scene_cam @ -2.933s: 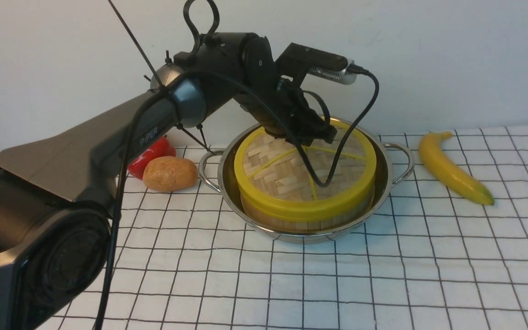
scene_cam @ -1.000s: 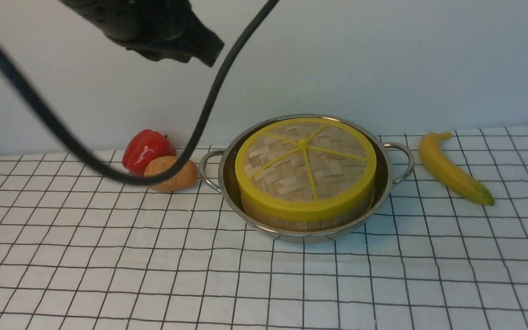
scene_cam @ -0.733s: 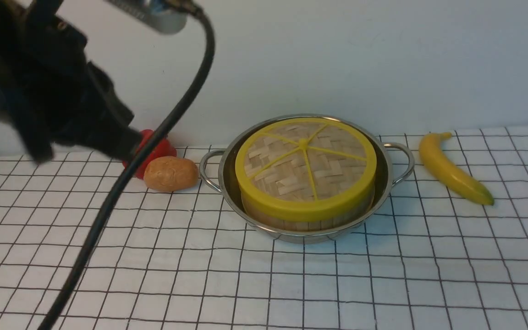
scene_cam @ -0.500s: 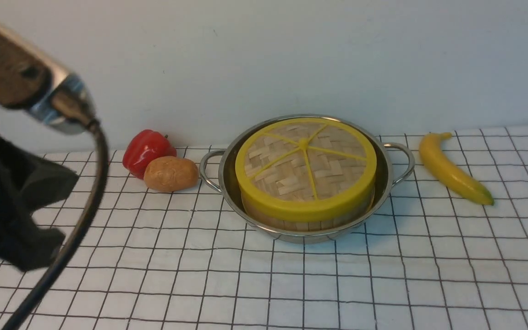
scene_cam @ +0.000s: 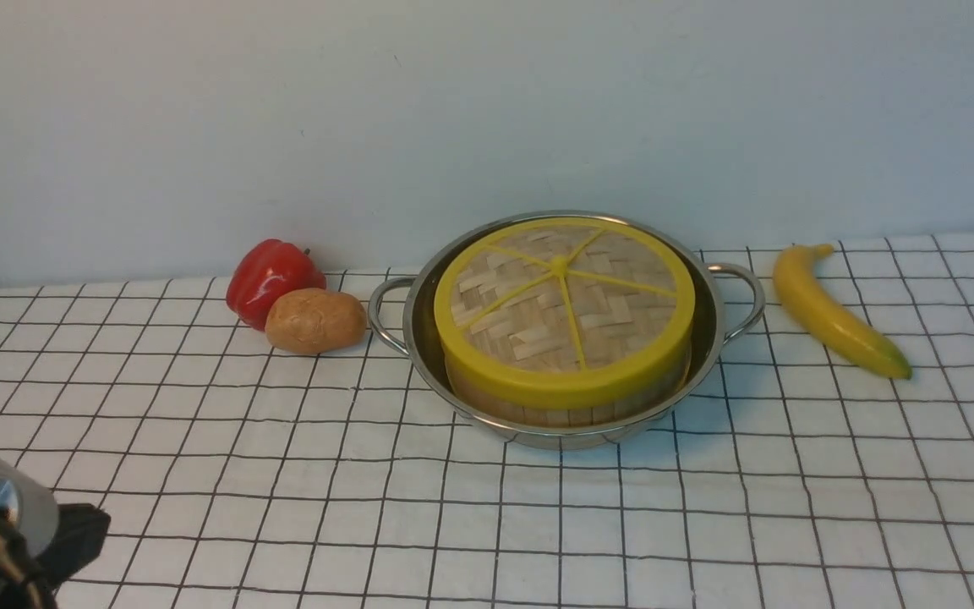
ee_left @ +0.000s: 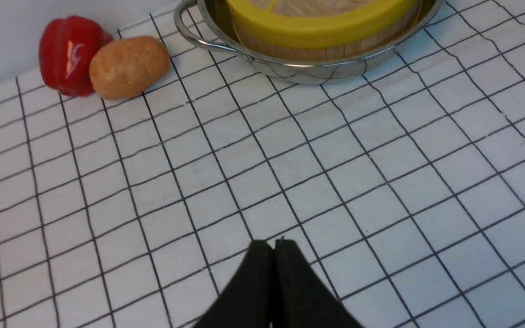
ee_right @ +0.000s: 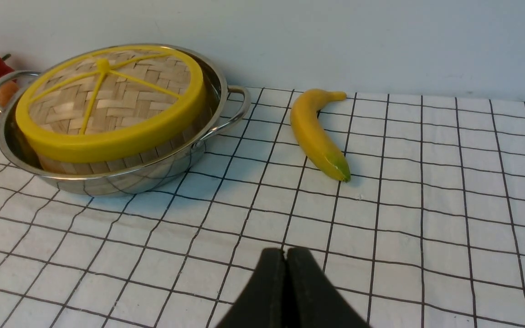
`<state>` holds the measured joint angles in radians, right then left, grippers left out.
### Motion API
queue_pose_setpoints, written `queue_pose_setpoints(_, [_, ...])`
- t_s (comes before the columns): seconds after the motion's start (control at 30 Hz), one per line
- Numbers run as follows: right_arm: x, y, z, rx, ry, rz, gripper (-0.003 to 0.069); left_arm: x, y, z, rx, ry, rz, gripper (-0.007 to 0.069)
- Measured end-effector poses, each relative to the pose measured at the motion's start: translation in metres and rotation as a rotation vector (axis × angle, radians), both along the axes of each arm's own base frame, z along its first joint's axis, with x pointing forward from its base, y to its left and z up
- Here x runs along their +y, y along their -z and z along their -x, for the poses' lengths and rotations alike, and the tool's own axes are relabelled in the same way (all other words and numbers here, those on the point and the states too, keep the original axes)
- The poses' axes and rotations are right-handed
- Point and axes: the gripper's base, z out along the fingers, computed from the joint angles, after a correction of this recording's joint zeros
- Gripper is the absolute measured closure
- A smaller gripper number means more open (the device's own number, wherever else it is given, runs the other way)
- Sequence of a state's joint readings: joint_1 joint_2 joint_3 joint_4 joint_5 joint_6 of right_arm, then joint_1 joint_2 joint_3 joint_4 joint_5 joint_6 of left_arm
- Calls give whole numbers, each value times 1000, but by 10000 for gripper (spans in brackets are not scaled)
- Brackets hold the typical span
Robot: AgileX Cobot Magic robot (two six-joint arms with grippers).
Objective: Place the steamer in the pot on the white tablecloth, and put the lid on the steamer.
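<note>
1. The tablecloth [scene_cam: 538,524] lies under everything.
2. The pot [scene_cam: 711,334] sits ahead of both grippers, holding the steamer [scene_cam: 563,410], with the lid [scene_cam: 563,300] on top.
3. Only the right wrist view shows the banana [ee_right: 315,132] beyond the right gripper [ee_right: 285,255]; the left wrist view shows pepper [ee_left: 69,54] and potato [ee_left: 128,66] beyond the left gripper [ee_left: 272,246].
4. Both grippers are low over the cloth, jaws pressed together, empty.

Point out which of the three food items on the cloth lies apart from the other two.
The banana, alone on the cloth to the right of the pot. The red pepper and the potato sit close together on the pot's left.
</note>
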<state>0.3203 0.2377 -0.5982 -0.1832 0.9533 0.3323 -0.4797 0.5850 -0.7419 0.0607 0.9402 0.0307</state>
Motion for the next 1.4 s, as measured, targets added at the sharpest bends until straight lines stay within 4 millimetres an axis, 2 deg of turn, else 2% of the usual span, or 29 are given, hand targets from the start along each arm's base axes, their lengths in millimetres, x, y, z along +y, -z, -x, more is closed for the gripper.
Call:
queue_pose_setpoints(0.47, [0,0,0,2,0,0,622,-4,-1,1,6,10,57,615])
queue_pose_setpoints(0.63, [0,0,0,2,0,0,610,2,6,-4,-86,7,-22,602])
queue_pose_setpoints(0.77, [0,0,0,3,-1,-2,601,12,25,-9,-210,-81,-30,602])
queue_pose_setpoints(0.8, [1,0,0,5,-4,-8,596,18,42,-9,-261,-142,-30,602])
queue_pose_setpoints(0.93, [3,1,1,16,-21,-41,582,33,89,-4,-392,-284,-4,594])
queue_pose_setpoints(1.0, [4,1,1,18,-23,-46,579,36,103,-1,-415,-329,15,592])
queue_pose_setpoints(1.07, [5,1,1,22,-30,-59,570,41,126,7,-462,-413,54,587])
queue_pose_setpoints(1.2, [6,1,2,30,-42,-83,555,45,143,17,-496,-485,91,581])
queue_pose_setpoints(1.4, [8,1,2,38,-52,-106,534,47,147,28,-505,-517,84,572])
